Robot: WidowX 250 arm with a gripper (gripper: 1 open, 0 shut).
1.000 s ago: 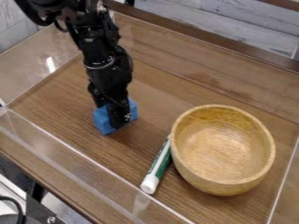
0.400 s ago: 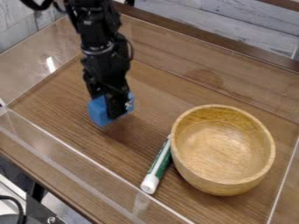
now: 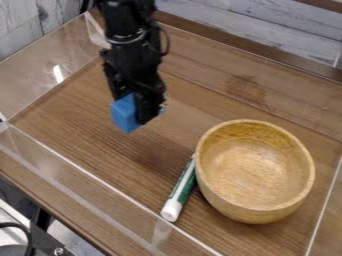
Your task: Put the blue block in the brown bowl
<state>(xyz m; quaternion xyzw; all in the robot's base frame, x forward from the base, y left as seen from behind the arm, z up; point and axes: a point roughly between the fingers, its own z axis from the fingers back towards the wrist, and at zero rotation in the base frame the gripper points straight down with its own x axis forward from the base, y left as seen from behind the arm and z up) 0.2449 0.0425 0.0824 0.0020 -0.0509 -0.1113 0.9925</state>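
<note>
Between the two black fingers (image 3: pixel 151 104) of the gripper (image 3: pixel 134 110), the blue block (image 3: pixel 124 113) was clamped, the jaws drawn narrowly against its sides so that only its lower front face and left edge showed below and beside them. The block hung clear of the wooden tabletop (image 3: pixel 80 150), tilted slightly, with bare wood visible beneath it. Above the fingers, the black gripper body rose nearly vertically into the wrist and the dark robot arm (image 3: pixel 127 25), which left the view at the upper edge, the tool pointing downward toward the table. To the lower right of the held block, well apart from it, lay the white-and-green marker pen (image 3: pixel 179 192), resting flat on the wood with its white end toward the near edge of the table and its green end toward the bowl. Just beside the pen, on its right, stood the brown bowl (image 3: pixel 254 138), a round light wooden vessel with visible grain and a thick rim, upright and holding nothing. Whether pen and bowl touched could not be told. A clear plastic wall (image 3: pixel 80 210) bordered the near and left sides of the tabletop, and pale planks (image 3: pixel 287 30) ran behind the far edge.
</note>
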